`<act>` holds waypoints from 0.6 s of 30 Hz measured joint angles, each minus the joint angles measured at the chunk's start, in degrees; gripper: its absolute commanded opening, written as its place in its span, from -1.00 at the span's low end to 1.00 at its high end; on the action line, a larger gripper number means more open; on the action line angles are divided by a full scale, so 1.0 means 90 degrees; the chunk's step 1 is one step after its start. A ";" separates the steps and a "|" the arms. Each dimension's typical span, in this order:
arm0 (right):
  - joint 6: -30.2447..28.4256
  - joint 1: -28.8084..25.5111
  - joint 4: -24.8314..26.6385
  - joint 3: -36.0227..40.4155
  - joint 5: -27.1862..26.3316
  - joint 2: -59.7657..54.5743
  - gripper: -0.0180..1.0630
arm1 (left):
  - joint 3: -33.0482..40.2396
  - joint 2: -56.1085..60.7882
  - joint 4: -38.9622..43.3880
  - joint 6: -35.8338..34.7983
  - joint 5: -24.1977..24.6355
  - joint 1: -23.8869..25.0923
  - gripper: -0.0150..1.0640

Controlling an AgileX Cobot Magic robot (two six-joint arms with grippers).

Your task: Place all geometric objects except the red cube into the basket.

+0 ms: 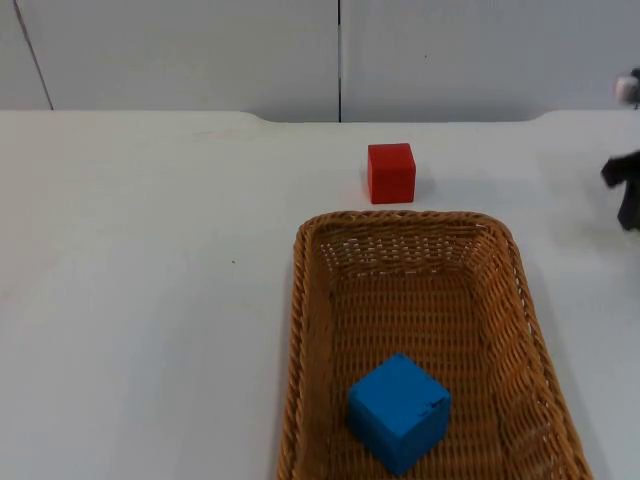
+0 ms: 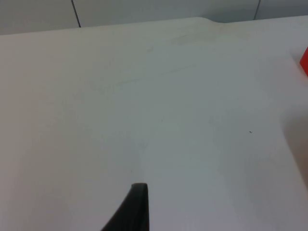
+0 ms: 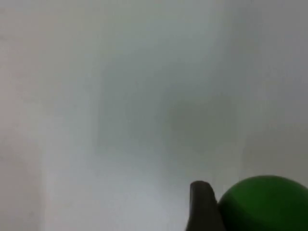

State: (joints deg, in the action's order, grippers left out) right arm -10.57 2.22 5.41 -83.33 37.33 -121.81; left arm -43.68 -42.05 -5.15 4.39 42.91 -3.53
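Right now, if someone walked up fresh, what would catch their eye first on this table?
Probably the wicker basket on the near part of the white table, with a blue cube lying inside it. Next, the red cube stands on the table just beyond the basket's far rim. In the right wrist view a green rounded object sits right beside the right gripper's fingertip.

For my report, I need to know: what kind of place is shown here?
Probably a lab or test bench, not a home: a bare white table against a grey wall, with a basket and plain colored blocks, red and blue.
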 measured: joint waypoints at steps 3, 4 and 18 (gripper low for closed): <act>-0.0015 0.0000 0.0015 0.0000 0.0282 0.0852 -0.97 | 0.0000 0.0000 0.0000 0.0000 0.0000 0.0000 0.97; -0.0015 0.0000 0.0015 0.0000 0.0282 0.0852 -0.97 | 0.0000 0.0000 0.0000 0.0000 0.0000 0.0000 0.97; -0.0065 0.0000 -0.0049 0.0070 0.1014 0.2811 -0.97 | 0.0000 0.0000 0.0000 0.0000 0.0000 0.0000 0.97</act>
State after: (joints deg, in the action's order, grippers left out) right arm -11.16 2.22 4.97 -82.71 46.45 -96.51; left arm -43.68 -42.05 -5.15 4.39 42.91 -3.53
